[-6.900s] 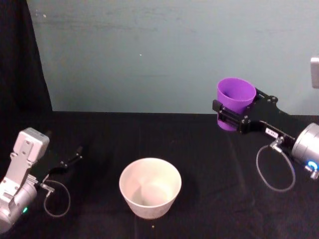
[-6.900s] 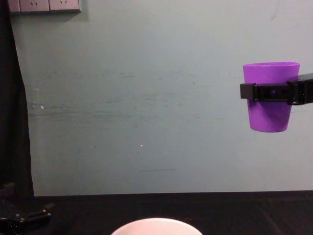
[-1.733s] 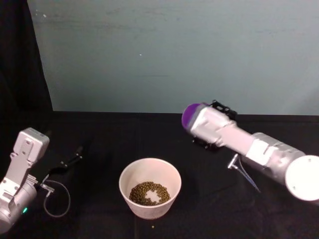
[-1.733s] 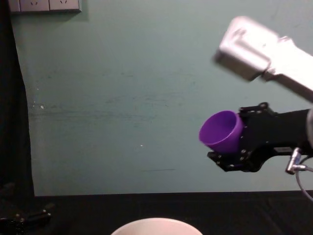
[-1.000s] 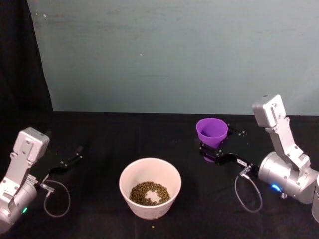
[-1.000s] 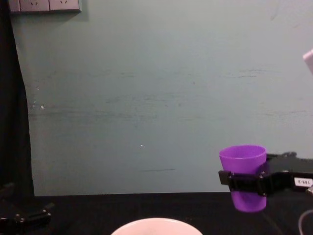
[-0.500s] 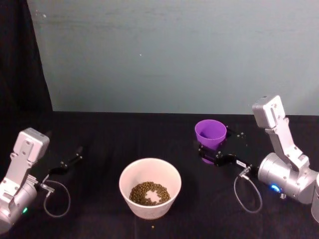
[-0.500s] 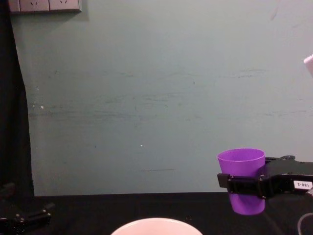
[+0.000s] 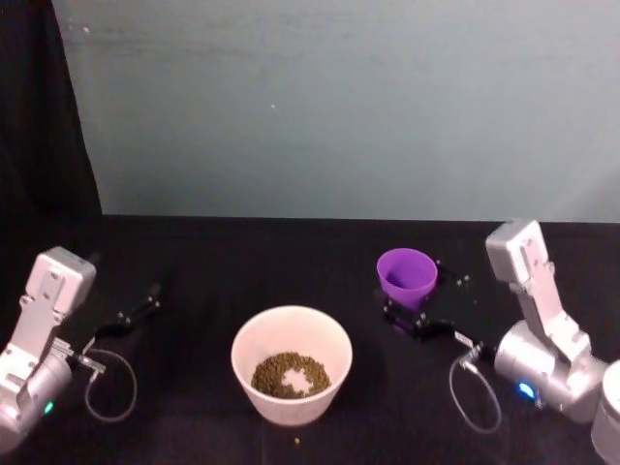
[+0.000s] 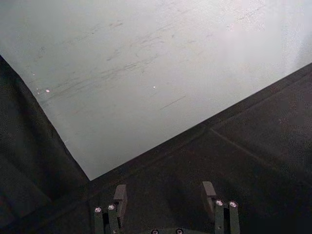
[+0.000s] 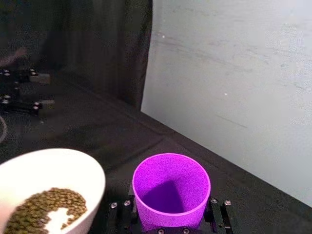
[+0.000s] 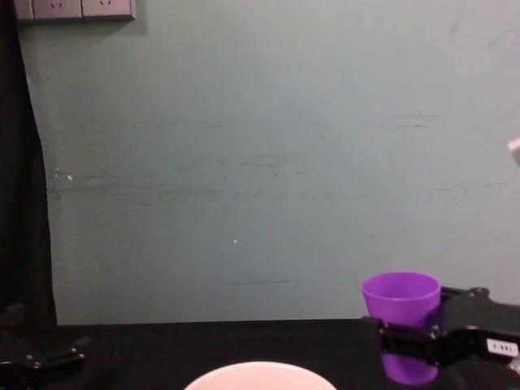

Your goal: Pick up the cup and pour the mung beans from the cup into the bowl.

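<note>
The tabletop (image 9: 223, 262) is covered edge to edge in black cloth and runs back to a pale teal wall. The bowl (image 9: 292, 364) stands on it near the front, a little left of centre, upright, with a heap of mung beans (image 9: 290, 374) in its bottom. A single small pale speck (image 9: 297, 442) lies on the cloth just in front of the bowl. Whether the cup (image 9: 406, 278), off to the bowl's right, rests on the cloth cannot be told.
</note>
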`<action>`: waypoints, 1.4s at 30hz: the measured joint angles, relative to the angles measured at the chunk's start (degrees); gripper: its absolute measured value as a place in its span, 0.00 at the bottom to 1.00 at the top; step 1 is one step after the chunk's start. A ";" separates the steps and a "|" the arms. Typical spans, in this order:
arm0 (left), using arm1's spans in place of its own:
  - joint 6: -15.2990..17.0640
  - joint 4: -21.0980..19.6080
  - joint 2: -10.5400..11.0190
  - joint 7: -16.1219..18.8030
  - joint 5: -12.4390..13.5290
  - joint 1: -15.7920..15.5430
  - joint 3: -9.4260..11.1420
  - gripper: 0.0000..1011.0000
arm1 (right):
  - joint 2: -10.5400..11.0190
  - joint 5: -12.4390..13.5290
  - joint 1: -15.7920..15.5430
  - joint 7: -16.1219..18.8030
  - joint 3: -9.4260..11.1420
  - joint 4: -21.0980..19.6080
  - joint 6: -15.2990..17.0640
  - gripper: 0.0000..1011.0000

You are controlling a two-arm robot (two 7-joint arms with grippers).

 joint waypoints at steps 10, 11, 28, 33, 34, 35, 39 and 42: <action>0.00 0.00 0.00 0.00 0.00 0.00 0.00 0.99 | -0.93 2.61 0.24 0.51 -0.40 8.87 -10.67 0.73; 0.00 0.00 0.00 0.00 0.00 0.00 0.00 0.99 | -1.04 2.95 0.38 0.76 -0.44 9.38 -10.82 0.73; 0.00 0.00 0.00 0.00 0.00 0.00 0.00 0.99 | -3.15 8.83 2.48 3.80 -1.34 17.29 -12.07 0.73; 0.00 0.00 0.00 0.00 0.00 0.00 0.00 0.99 | -3.15 9.47 2.67 4.14 -1.61 18.63 -12.57 0.73; 0.00 0.00 0.00 0.00 0.00 0.00 0.00 0.99 | -3.13 9.53 2.71 4.18 -1.67 18.76 -12.61 0.73; 0.00 0.00 0.00 0.00 0.00 0.00 0.00 0.99 | -3.07 9.65 2.76 4.29 -1.76 18.99 -12.65 0.73; 0.00 0.00 0.00 0.00 0.00 0.00 0.00 0.99 | -2.89 9.65 2.82 4.27 -1.99 19.14 -12.65 0.73; 0.00 0.00 0.00 0.00 0.00 0.00 0.00 0.99 | -2.72 9.36 2.81 3.96 -2.19 18.98 -12.62 0.73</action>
